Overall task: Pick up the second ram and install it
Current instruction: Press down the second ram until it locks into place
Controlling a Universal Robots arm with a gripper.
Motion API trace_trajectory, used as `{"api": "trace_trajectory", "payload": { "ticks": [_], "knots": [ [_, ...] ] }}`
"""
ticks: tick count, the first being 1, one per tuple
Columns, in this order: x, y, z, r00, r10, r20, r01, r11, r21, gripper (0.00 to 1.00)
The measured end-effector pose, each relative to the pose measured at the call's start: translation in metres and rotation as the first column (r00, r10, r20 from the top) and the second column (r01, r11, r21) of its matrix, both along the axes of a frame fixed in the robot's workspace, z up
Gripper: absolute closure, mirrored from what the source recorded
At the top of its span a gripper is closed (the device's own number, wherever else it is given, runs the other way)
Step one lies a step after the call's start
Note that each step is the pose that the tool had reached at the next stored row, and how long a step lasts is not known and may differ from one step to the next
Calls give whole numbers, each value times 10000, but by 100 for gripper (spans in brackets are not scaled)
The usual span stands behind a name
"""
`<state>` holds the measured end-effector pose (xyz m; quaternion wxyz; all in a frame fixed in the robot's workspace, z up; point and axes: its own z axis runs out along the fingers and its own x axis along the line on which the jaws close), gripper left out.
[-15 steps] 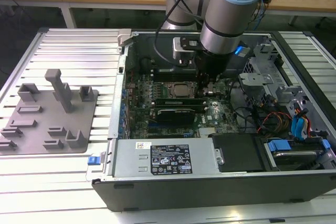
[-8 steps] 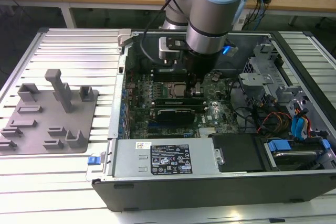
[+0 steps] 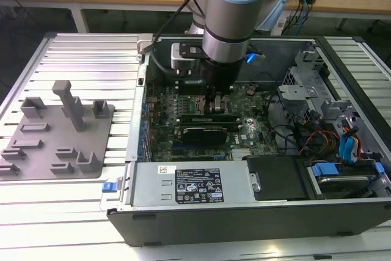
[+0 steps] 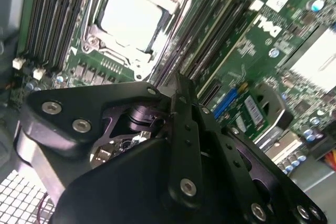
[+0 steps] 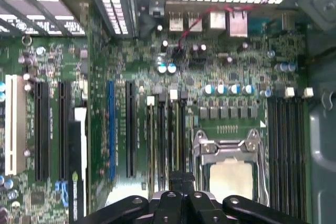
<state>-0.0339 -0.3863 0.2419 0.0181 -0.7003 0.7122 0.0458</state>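
Note:
My gripper point(image 3: 214, 107) reaches down into the open computer case point(image 3: 342, 77), over the memory slots beside the processor socket point(image 5: 231, 174). In the first wrist view its fingertips point(image 5: 181, 178) are shut together on the top edge of the second ram point(image 5: 177, 140), a thin green stick standing in its slot about mid-length. One slot over stands another green stick point(image 5: 152, 140). White latches point(image 5: 173, 95) show at the slots' ends. In the second wrist view the gripper point(image 4: 180, 85) points at the same slots next to the socket point(image 4: 128, 19). The stick's near half is hidden by the fingers.
A black expansion card point(image 3: 204, 131) lies just in front of the gripper. The power supply point(image 3: 189, 184) and drive bays point(image 3: 342, 151) fill the case's near side. A grey fixture plate point(image 3: 58, 132) with upright blocks sits at the exterior view's left. Cables point(image 3: 287, 132) run inside the case.

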Motion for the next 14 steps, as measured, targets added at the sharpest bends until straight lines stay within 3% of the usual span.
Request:
{"api": "trace_trajectory", "payload": {
  "ticks": [7, 14],
  "knots": [
    [-122, 0, 0, 10000, 1, 1, -1, 10000, 1, 92],
    [-138, 0, -49, 10000, 2, -1, -2, 10000, -2, 92]
  ]
}}
